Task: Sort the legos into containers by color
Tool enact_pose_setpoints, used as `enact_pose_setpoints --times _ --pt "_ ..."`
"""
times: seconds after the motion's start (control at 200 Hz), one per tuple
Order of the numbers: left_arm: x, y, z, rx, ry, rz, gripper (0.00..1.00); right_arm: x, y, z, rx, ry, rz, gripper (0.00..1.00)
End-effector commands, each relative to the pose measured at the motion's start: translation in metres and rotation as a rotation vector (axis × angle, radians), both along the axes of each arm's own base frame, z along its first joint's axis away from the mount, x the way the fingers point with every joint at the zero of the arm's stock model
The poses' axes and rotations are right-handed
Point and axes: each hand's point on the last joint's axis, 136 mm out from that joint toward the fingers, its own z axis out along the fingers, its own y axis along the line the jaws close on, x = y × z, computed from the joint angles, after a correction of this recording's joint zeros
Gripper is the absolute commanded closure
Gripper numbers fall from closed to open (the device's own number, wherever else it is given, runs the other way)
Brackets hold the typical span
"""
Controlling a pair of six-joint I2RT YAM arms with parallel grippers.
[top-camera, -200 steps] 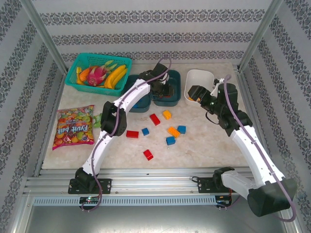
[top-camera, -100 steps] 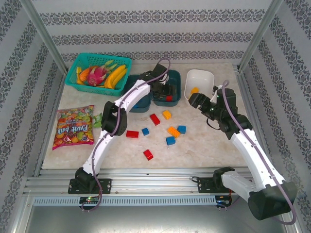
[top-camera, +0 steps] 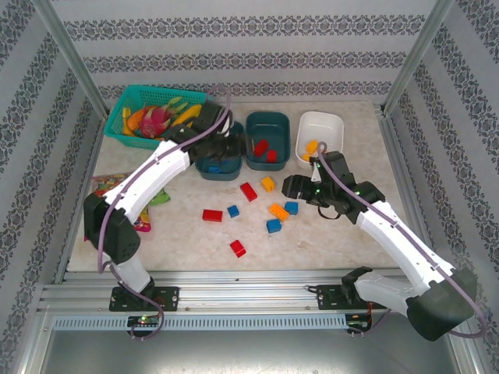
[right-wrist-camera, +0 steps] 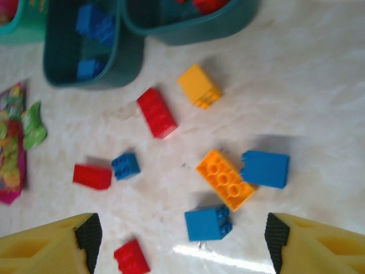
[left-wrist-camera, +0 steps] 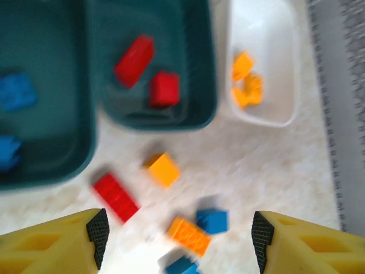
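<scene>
left jaws: spread wide, nothing held, over teal tubs point(left-wrist-camera: 45, 142) beside white tub point(top-camera: 327, 123) | right jaws: spread wide, nothing held, above loose legos point(right-wrist-camera: 225, 180) on counter point(top-camera: 343, 226), nearside of white tub | orange legos point(left-wrist-camera: 246, 85) inside white tub

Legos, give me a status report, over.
Left gripper open, empty. Right gripper open, empty, above loose legos. Eight unsorted on table. Nothing in the way.

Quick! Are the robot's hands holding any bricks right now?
Left gripper: open, holding nothing.
Right gripper: open, holding nothing.
</scene>
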Motion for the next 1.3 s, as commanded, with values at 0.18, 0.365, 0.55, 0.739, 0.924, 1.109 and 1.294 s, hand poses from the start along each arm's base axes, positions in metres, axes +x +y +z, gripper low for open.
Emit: enact_pose_setpoints --times 0.18,0.365,0.55,0.739,0.924,1.109,1.294 --pt "-0.079 0.018 -0.103 0.136 0.276 0.135 0.30 -0.036 0.050 0.003 0.135 -0.095 0.300 0.21" --pt "-0.093 0.009 -0.140 0.196 0.396 0.237 0.32 -0.042 0.046 -0.011 0.139 -0.069 0.280 0.21" --pt "-0.097 0.011 -0.165 0.284 0.491 0.322 0.37 -0.044 0.041 -0.012 0.133 -0.078 0.255 0.21" --pt "-0.093 0.016 -0.180 0.317 0.497 0.379 0.39 -0.045 0.040 -0.009 0.147 -0.097 0.248 0.20" --pt "-0.086 0.008 -0.193 0.319 0.512 0.379 0.43 -0.046 0.039 -0.010 0.147 -0.092 0.250 0.20" --pt "-0.084 0.007 -0.200 0.336 0.513 0.385 0.50 -0.045 0.038 -0.011 0.147 -0.086 0.250 0.20" --pt "-0.084 0.010 -0.208 0.354 0.516 0.383 0.59 -0.045 0.038 -0.012 0.151 -0.081 0.250 0.20"
